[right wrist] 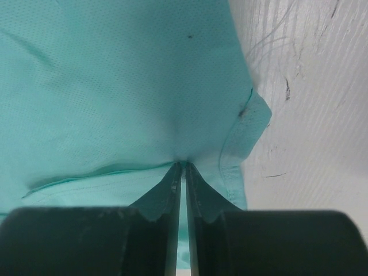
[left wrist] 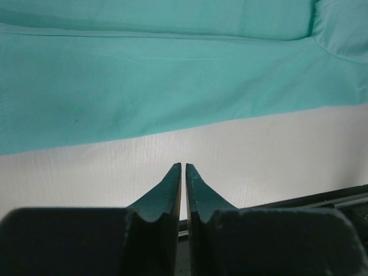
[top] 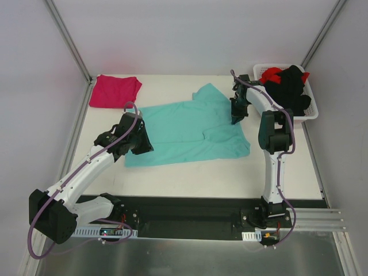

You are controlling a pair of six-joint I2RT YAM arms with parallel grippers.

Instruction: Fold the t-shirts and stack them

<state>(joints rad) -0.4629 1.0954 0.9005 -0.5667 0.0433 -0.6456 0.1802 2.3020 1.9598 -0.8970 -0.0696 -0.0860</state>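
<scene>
A teal t-shirt (top: 184,129) lies spread out across the middle of the white table. A magenta-pink t-shirt (top: 115,91) lies folded at the back left corner. My right gripper (top: 237,118) is at the teal shirt's right edge. In the right wrist view the right gripper (right wrist: 184,164) is shut on a small pinch of the teal cloth (right wrist: 115,86), near a hemmed corner. My left gripper (top: 144,144) sits at the shirt's left side. In the left wrist view the left gripper (left wrist: 183,165) is shut over bare table with nothing between its fingers, a short way from the teal cloth (left wrist: 144,75).
A white basket (top: 257,70) stands at the back right corner, with black garments (top: 293,89) and a red one (top: 270,75) piled in it. Bare table (top: 230,172) runs between the teal shirt and the arm bases. Walls close in the left and right sides.
</scene>
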